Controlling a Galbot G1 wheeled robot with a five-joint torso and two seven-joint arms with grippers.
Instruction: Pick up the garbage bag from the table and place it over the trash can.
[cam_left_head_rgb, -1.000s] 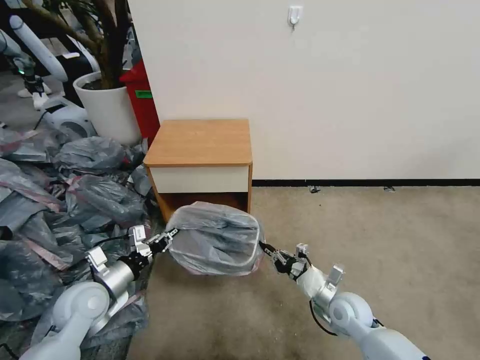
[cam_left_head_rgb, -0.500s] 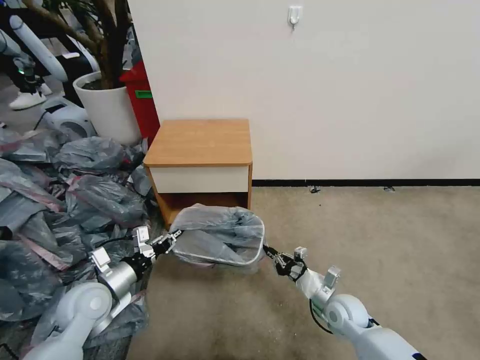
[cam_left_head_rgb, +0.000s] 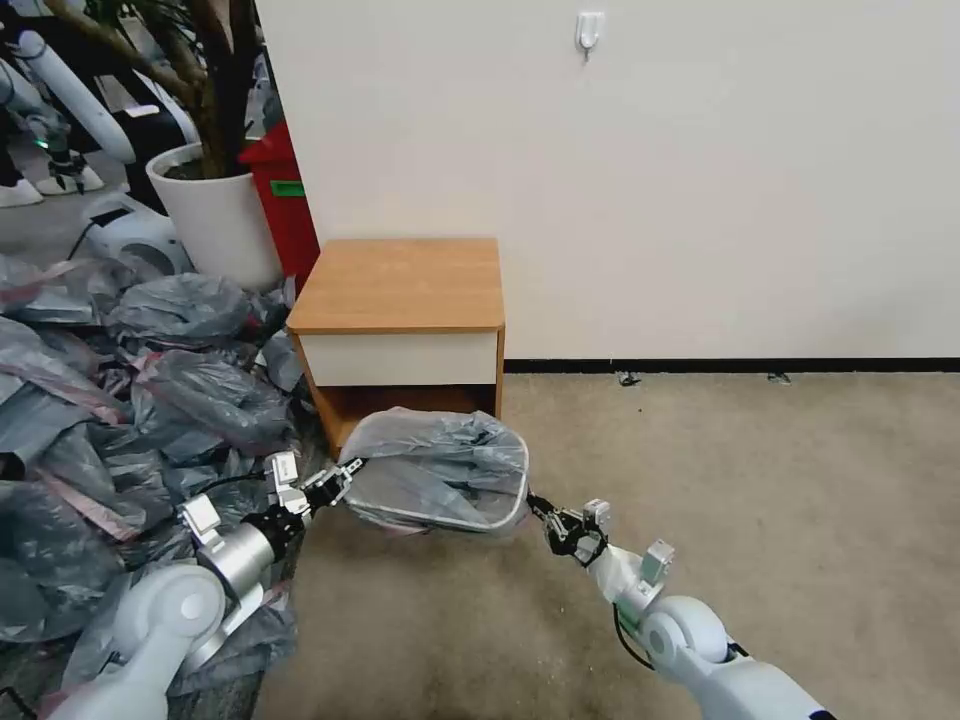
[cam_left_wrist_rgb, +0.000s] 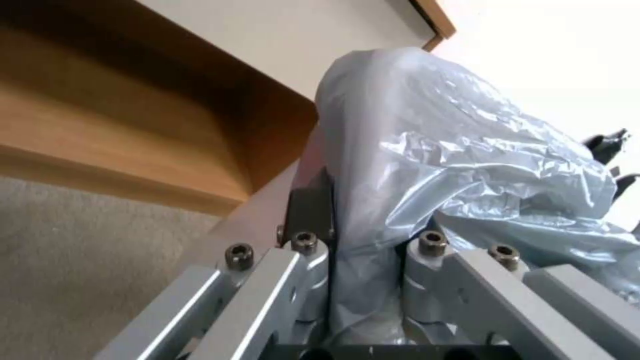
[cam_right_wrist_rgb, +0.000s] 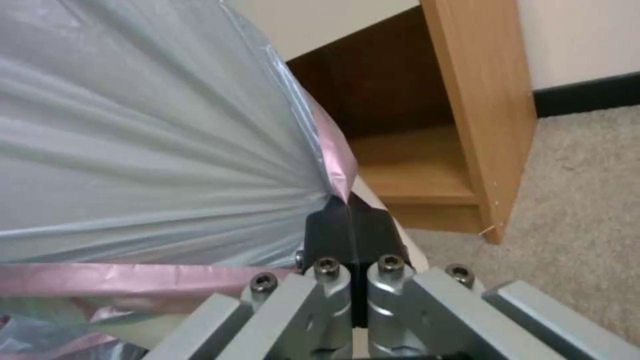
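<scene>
head view, frame centre: crinkly translucent grey garbage bag (cam_left_head_rgb: 440, 465) over cream-white trash can (cam_left_head_rgb: 420, 517), pinched by left gripper (cam_left_head_rgb: 340, 476) and right gripper (cam_left_head_rgb: 535, 503).

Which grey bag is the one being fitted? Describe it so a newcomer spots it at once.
Start at the table against the white wall. On the carpet just in front of its open shelf, the garbage bag is stretched over the trash can, between the left gripper and right gripper. Unlike the heap of grey bags to its left, it is spread open with its pink band showing.
</scene>
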